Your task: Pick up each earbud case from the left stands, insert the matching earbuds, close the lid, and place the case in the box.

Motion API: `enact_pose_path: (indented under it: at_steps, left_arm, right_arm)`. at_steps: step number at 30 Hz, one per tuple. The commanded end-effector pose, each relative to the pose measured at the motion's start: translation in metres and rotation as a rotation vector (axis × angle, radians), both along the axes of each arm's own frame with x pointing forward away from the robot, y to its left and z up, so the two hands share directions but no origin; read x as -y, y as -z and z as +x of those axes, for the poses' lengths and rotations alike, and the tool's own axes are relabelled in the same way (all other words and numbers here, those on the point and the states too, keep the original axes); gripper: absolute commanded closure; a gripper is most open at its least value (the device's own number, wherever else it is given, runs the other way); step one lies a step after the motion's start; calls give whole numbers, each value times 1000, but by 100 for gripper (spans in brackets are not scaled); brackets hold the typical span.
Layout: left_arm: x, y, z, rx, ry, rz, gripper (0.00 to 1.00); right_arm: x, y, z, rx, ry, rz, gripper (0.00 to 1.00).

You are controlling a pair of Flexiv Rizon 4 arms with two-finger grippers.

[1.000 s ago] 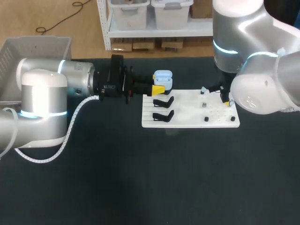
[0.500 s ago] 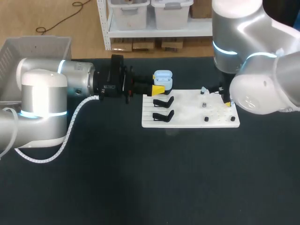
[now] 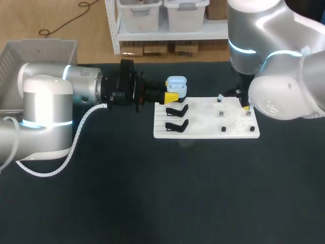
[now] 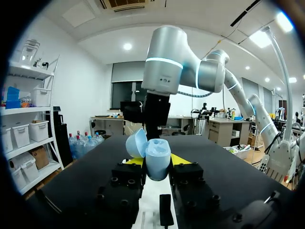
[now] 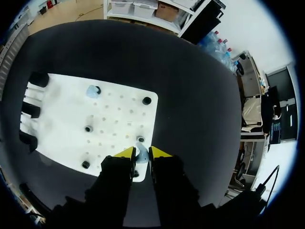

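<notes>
left fingers (image 4: 134, 161) clamp the open case (image 4: 157, 157) steady while right fingers (image 5: 159, 152), narrowly pinching an earbud (image 5: 141, 153), should lift it straight off the white board (image 5: 114, 112)

No legible text, labels, numbers or signs in any view.

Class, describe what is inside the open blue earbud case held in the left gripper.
The earbud case, held in the left gripper, has its lid tipped back. No earbud shows inside; the pale wells look empty, but the rim hides their depths.
</notes>
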State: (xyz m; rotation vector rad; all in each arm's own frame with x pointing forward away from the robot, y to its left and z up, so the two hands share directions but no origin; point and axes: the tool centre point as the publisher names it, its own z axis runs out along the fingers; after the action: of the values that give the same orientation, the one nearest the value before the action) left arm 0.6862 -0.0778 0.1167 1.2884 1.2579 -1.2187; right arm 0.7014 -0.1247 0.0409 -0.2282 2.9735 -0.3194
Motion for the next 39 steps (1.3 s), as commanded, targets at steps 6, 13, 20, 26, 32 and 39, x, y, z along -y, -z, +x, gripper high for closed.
enact_pose_path:
  at_steps: [6,13,20,26,32,39]
  left_arm:
    - [0,1,0,1,-1,-2,100]
    - [1,2,-1,1,4,-5,100]
    - [6,15,-8,27,20,-19,100]
    - [5,19,-14,34,4,-41,100]
    - [6,19,-16,38,4,-42,100]
    - [6,19,-16,38,4,-42,100]
  right_arm:
    - [-32,-69,-43,27,2,82,100]
    - [-59,-100,-59,-47,16,31,100]
    - [-71,-107,-68,-101,58,14,100]
    - [-73,-103,-75,-112,131,57,100]
    - [-70,-103,-79,-78,160,90,100]
    - [-70,-103,-79,-78,160,90,100]
